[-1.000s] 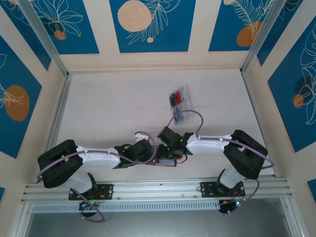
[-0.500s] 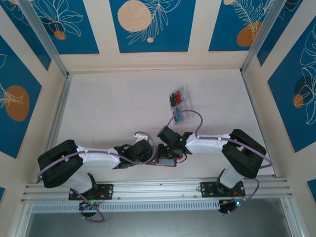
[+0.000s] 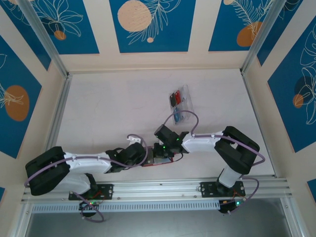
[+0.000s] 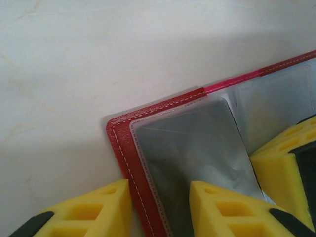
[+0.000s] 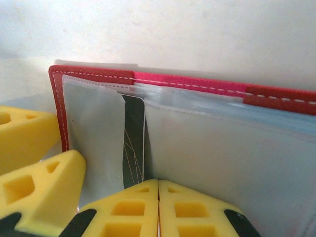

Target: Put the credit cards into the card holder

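- Since a second ago: left arm drawn back and leftward; both grippers and card holder (image 3: 148, 164) shifted left with it.
- Left gripper (image 4: 155, 190) now wider, jaws part open, straddling holder's red corner, nothing clamped. Judged: letting go.
- Right gripper (image 5: 158, 197) fully closed, tips against clear sleeve; black card (image 5: 133, 133) sits in sleeve just ahead. Grip on card: cannot tell.
- Other credit cards (image 3: 175, 98) wait in clear tray (image 3: 186, 106), well beyond right gripper.

Top view looks down; both wrist views closely share the card holder (image 4: 158, 106).
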You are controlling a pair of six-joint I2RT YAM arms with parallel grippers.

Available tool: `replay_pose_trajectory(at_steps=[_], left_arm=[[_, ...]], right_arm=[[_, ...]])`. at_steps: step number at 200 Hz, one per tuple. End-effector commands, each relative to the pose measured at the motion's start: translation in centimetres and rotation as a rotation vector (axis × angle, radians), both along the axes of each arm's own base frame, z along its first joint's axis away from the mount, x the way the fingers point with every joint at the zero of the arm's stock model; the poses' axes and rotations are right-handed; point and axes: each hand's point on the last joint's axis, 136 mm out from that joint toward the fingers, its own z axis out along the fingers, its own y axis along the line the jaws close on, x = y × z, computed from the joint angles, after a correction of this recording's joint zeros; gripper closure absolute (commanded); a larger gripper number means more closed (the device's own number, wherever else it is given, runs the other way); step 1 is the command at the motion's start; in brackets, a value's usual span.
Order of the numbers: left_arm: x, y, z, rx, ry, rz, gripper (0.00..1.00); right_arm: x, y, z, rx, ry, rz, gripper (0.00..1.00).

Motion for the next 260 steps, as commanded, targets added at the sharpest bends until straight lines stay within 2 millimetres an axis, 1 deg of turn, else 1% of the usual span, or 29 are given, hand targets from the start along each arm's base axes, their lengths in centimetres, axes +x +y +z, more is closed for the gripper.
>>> replay_pose_trajectory(at_steps=[1,23,48,69,93,108,132,167,188,206,210,219,235,260], left_arm=[[-2.0,0.1,-0.8,-0.009,0.094,-0.043,0.62],[-2.0,0.1,-0.9,-0.018,0.101,-0.045,0.61],[-2.1,-0.3,-0.8,-0.038,0.104,-0.059,0.57],[-2.0,-0.5,-0.5,-0.039,0.093,-0.071,0.55],[-1.8,-0.5,-0.5,-0.002,0.086,-0.084,0.54],[-1.6,-0.5,-0.6,0.013,0.082,-0.086,0.54],[-1.3,-0.5,-0.7,0.048,0.077,-0.087,0.54],[-1.0,0.2,-1.6,0.124,0.079,-0.078,0.54],[-0.8,0.4,-2.1,0.164,0.078,-0.077,0.54],[-0.7,0.1,-2.4,0.171,0.082,-0.082,0.54],[-0.6,0.0,-2.4,0.171,0.082,-0.085,0.54],[-0.6,-0.2,-2.6,0.177,0.087,-0.09,0.54],[-0.5,-0.4,-2.8,0.183,0.092,-0.096,0.54],[-0.5,-0.8,-2.7,0.178,0.092,-0.107,0.54]], right_arm=[[-0.5,0.5,-1.8,-0.016,0.036,0.01,0.9],[-0.5,0.7,-1.9,-0.01,0.043,0.013,0.87],[-0.4,0.8,-2.0,-0.009,0.049,0.016,0.78],[-0.2,1.0,-1.8,-0.011,0.037,0.021,0.77],[0.7,0.7,-1.6,-0.049,0.015,0.021,0.78],[1.3,0.1,-1.6,-0.079,0.008,0.007,0.8],[1.7,-1.5,-1.4,-0.138,-0.004,-0.014,0.83],[2.2,-3.3,0.4,-0.219,-0.064,-0.001,0.83],[2.7,-3.9,1.8,-0.267,-0.101,0.018,0.82],[3.0,-3.9,3.0,-0.269,-0.123,0.043,0.79],[3.2,-4.0,3.2,-0.268,-0.123,0.044,0.77],[3.4,-3.9,3.6,-0.261,-0.127,0.05,0.75],[3.9,-4.1,4.0,-0.258,-0.124,0.053,0.73],[4.7,-4.4,3.6,-0.282,-0.12,0.072,0.7]])
